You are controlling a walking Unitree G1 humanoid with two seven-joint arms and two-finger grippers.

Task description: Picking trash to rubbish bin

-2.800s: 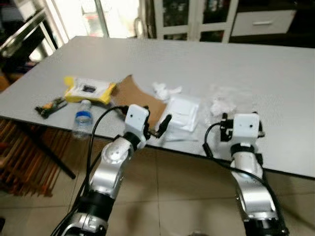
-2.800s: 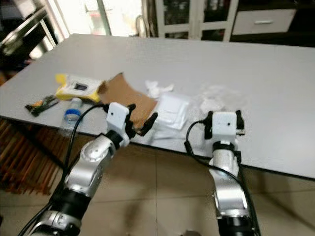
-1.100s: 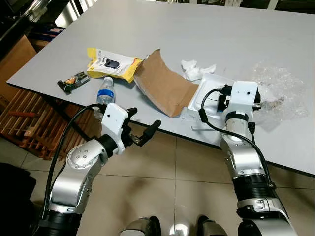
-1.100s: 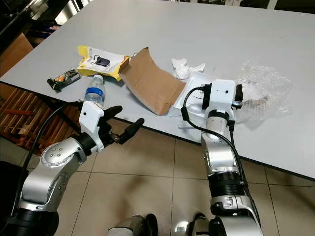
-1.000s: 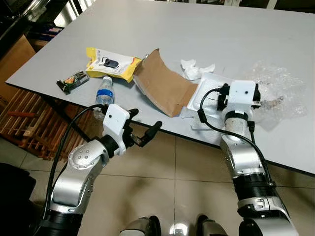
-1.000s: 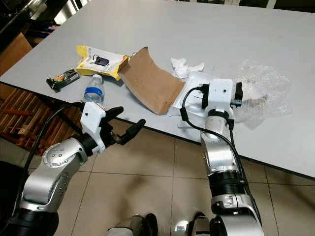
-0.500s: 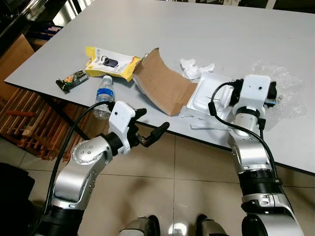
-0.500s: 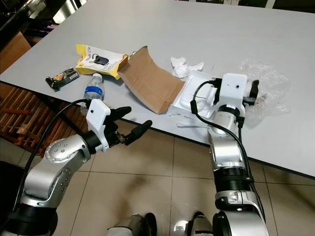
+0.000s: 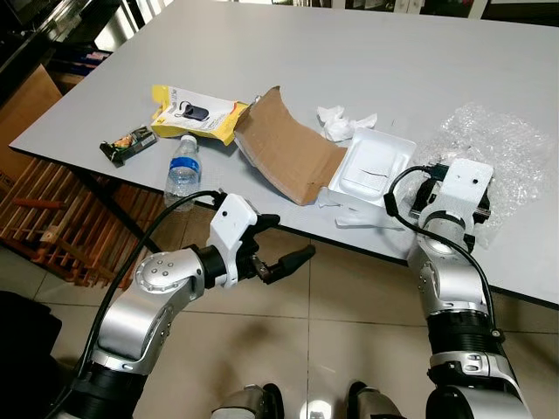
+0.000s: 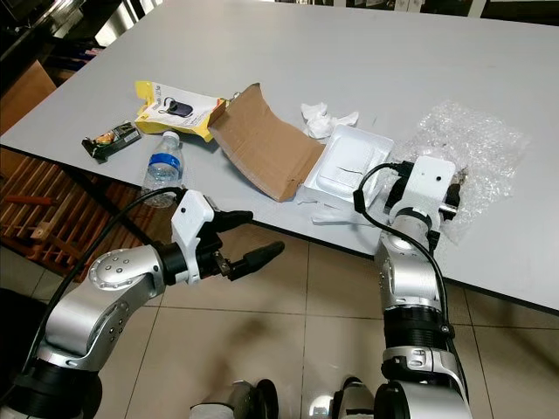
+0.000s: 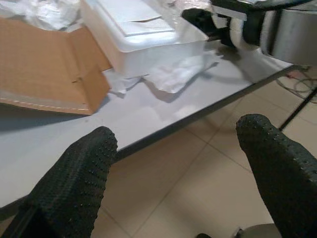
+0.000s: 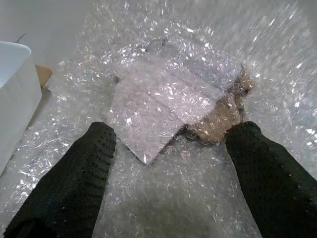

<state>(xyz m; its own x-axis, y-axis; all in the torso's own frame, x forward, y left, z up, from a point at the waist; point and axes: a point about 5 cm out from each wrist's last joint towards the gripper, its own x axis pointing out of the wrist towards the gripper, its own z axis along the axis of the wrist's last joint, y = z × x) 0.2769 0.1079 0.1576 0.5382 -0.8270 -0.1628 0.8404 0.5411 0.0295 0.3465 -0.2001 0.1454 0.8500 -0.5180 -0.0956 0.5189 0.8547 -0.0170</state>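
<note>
Trash lies along the near side of a grey table point(image 9: 288, 44): crumpled bubble wrap point(image 9: 493, 153), a white foam tray point(image 9: 377, 166), a bent brown cardboard sheet point(image 9: 284, 153), a crumpled tissue point(image 9: 345, 122), a plastic bottle point(image 9: 181, 170), a yellow packet point(image 9: 196, 112) and a snack bar point(image 9: 129, 141). My right gripper point(image 12: 173, 136) is open, its fingers point(image 12: 74, 173) resting on the bubble wrap point(image 12: 168, 99) on either side of a folded lump. My left gripper point(image 9: 286, 237) is open with nothing in it. It hangs just past the table's front edge, pointing toward the tray point(image 11: 148, 39).
Torn white paper point(image 9: 362, 220) lies at the table edge beside the tray. A slatted wooden rack point(image 9: 44, 236) stands under the table's left end, with a cardboard box point(image 9: 26, 96) behind it. Tiled floor point(image 9: 349, 305) runs in front of the table.
My right arm has moved a little right and down onto the bubble wrap. My left gripper has drifted right and a little lower, still open.
</note>
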